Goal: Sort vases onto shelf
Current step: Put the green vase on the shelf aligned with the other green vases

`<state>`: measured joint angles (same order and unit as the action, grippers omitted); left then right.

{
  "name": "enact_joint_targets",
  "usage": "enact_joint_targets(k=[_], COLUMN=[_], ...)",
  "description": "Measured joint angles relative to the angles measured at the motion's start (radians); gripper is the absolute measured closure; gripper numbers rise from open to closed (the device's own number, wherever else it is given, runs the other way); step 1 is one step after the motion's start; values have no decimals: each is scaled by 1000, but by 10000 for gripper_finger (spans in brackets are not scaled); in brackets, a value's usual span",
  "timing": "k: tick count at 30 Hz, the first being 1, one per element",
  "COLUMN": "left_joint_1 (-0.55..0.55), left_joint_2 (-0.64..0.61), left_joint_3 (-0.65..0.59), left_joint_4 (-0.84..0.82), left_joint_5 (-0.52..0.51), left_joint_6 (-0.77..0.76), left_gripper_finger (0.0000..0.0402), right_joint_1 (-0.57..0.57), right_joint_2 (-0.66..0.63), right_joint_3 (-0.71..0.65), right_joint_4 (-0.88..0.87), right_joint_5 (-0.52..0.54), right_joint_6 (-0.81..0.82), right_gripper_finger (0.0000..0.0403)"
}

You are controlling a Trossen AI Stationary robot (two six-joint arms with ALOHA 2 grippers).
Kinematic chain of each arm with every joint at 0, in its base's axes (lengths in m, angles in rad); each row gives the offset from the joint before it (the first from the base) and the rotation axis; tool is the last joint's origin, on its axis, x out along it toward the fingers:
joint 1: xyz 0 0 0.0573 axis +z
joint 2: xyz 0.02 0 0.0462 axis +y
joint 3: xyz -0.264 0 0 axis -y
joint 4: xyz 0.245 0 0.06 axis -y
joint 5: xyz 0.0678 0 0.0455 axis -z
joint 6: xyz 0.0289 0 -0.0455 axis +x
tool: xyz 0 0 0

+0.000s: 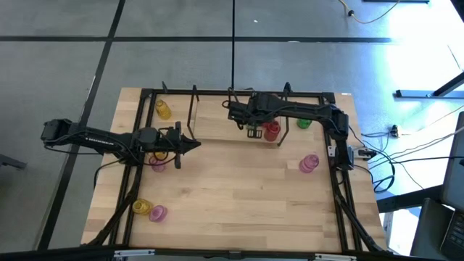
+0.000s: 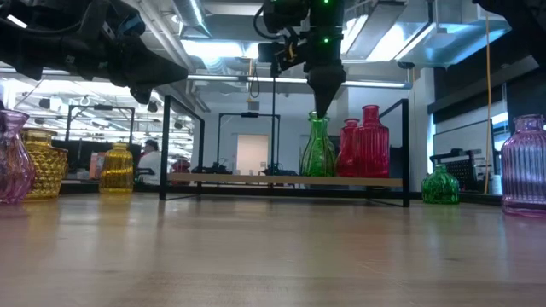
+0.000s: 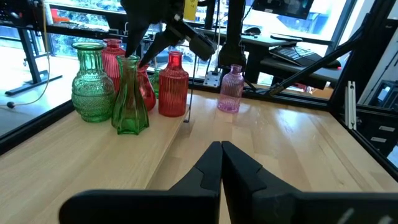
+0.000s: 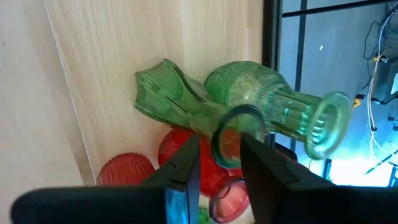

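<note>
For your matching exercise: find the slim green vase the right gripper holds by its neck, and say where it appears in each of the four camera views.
High view: mostly hidden under the right gripper, on the shelf.
Low view: slim green vase on the shelf, centre-right.
Left wrist view: left of centre.
Right wrist view: centre, neck between the fingers.
Shared landmark: the red vases beside it.

Vases stand together on the shelf near its right end; others sit on the table around it.
</note>
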<state>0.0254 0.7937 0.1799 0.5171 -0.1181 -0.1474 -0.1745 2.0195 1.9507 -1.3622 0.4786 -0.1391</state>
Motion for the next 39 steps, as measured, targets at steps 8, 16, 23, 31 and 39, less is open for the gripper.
enact_joint_targets(k=[8,16,23,31,39], left_joint_1=[0,0,0,0,0], left_joint_2=[0,0,0,0,0], left_joint_3=[0,0,0,0,0], left_joint_4=[0,0,0,0,-1], left_joint_5=[0,0,0,5,5], left_joint_6=[0,0,-4,-4,-3], left_gripper_finger=[400,400,400,400,400], right_joint_1=[27,61,70,69,3], right_joint_2=[-89,-215,-328,-414,-543], right_joint_3=[0,0,0,-37,-208], right_joint_4=[2,-49,-90,-195,-208], right_joint_5=[-57,-142,-158,-79,-61], right_joint_6=[20,116,210,352,417], right_gripper_finger=[305,306,302,233,175])
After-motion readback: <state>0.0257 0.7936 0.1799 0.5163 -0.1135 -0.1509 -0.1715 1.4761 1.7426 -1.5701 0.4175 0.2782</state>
